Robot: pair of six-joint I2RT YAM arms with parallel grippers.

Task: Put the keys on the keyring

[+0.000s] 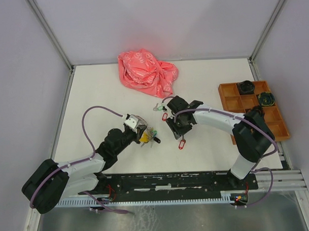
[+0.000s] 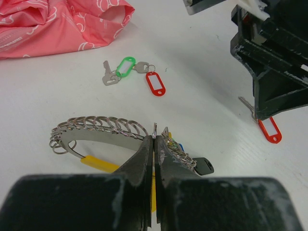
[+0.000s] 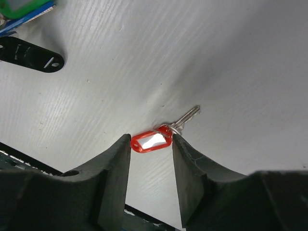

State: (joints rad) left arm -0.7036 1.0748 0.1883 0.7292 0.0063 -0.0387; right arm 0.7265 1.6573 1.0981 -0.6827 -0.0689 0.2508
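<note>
As it lies flat, the silver key (image 3: 186, 117) — red oval tag (image 3: 152, 143) — sits between right gripper's (image 3: 151, 138) spread fingertips; left gripper (image 2: 154, 144) pinches the keyring (image 2: 96, 126)

Bright, even white light fills all 3 views — shadows on the table (image 1: 211, 154) are faint and soft-edged. The top view is sharp throughout. In both wrist views the black foreground nearest the lens goes soft, and the keyring (image 2: 103, 143) glints mildly.
</note>
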